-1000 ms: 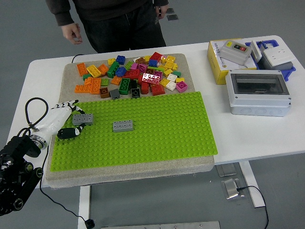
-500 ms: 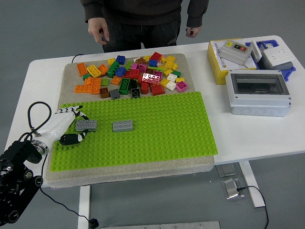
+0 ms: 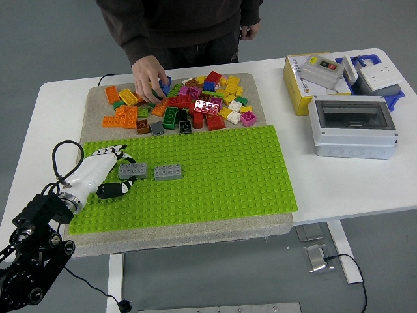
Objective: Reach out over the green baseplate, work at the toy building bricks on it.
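Item: left robot hand point(image 3: 109, 171) on flat green studded baseplate point(image 3: 215, 182), fingers closed round 1 grey 2x4 brick point(image 3: 133, 171), just beside a 2nd grey brick point(image 3: 168, 172).
Risks: studs misaligned, brick may sit skewed or bump its neighbour; person's hand point(image 3: 149, 79) busy in loose coloured brick pile point(image 3: 189, 104) nearby. Containers: grey plastic enclosure w/ clear lid point(image 3: 352, 126), contents not visible; yellow cardboard box point(image 3: 300, 91) under a grey switch unit point(image 3: 322, 70), on white desk point(image 3: 339, 182).

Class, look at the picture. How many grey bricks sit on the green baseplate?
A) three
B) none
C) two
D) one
C: two grey bricks lie side by side on the green baseplate, one at the left hand, which grips it, and the other just to its right.
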### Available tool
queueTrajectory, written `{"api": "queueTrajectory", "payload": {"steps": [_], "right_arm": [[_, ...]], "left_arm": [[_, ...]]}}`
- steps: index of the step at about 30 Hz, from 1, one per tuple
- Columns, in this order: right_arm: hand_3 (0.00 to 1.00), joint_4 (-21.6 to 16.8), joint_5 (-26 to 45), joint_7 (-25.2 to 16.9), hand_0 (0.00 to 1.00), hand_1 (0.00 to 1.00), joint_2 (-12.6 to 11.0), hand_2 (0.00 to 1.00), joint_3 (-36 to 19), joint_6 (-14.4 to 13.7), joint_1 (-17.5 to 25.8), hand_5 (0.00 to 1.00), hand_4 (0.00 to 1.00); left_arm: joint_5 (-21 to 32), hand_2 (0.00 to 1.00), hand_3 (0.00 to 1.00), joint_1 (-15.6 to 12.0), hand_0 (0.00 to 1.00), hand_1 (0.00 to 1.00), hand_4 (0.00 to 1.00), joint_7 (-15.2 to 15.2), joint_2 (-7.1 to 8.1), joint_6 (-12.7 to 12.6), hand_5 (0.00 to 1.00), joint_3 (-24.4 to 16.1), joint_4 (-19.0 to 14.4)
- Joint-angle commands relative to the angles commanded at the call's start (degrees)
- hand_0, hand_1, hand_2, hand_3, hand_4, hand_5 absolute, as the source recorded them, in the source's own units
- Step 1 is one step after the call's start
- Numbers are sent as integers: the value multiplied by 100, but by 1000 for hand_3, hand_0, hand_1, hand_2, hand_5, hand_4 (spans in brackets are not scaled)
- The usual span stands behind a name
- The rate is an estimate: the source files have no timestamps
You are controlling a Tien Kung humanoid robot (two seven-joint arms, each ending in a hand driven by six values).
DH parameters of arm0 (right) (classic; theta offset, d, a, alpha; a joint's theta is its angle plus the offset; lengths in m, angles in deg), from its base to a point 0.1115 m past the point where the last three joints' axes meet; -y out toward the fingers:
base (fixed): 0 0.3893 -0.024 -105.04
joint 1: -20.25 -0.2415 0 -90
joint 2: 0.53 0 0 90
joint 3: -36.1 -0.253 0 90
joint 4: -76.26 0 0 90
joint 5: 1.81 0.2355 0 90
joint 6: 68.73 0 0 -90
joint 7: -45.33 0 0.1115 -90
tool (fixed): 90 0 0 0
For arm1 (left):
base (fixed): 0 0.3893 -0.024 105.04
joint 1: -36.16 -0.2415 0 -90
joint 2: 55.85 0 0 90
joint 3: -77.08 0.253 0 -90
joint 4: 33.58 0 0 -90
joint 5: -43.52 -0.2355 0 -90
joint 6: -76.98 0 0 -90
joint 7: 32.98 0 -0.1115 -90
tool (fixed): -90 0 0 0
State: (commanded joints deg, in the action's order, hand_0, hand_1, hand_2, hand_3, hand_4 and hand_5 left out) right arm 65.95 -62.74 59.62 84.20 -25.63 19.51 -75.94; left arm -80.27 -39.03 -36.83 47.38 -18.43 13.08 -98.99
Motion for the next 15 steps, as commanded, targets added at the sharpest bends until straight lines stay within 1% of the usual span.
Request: {"api": "queueTrajectory", "payload": {"steps": [15], "right_arm": [[585,0,-22,7,647,640,-1,673,-70,-8,-2,817,369]], "left_arm": [[197,967,572,57,993,987,512,-8,-81,-9,200,152,91]]}}
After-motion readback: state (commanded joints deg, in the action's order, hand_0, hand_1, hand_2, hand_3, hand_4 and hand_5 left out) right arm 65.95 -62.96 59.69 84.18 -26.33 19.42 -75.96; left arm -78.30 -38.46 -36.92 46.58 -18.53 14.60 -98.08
